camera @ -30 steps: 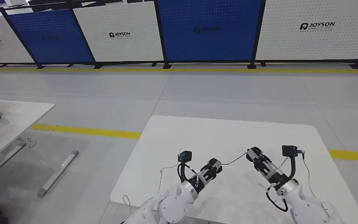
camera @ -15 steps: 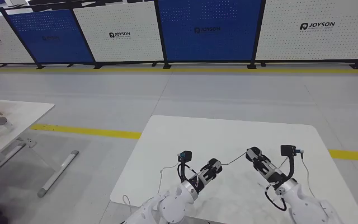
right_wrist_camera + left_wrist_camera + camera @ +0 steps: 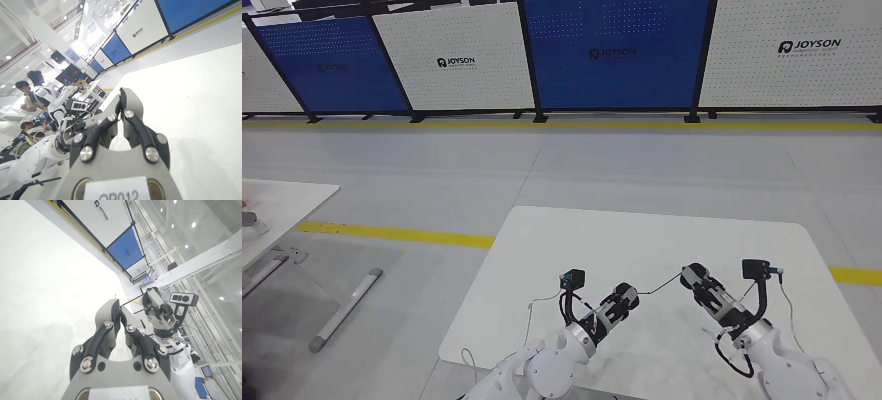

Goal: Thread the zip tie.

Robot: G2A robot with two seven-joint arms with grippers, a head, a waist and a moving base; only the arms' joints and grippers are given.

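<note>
White table (image 3: pixel 662 235) sits under both arms. The left pincer (image 3: pixel 119 308) is pinched tight on one end of the thin black zip tie (image 3: pixel 132 300) and the right pincer (image 3: pixel 121 95) clamps the other, so it stretches between them. Blue and white panels (image 3: pixel 617 50) behind carry printed logos.

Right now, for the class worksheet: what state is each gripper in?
Left gripper: closed on the thin black plastic zip tie.
Right gripper: closed on the same tie, farther along.

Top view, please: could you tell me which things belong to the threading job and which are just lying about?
Job: zip tie, held between left gripper and right gripper; white table under them.
Lying about: second table at the left, grey bar on the floor, wall panels behind.
</note>
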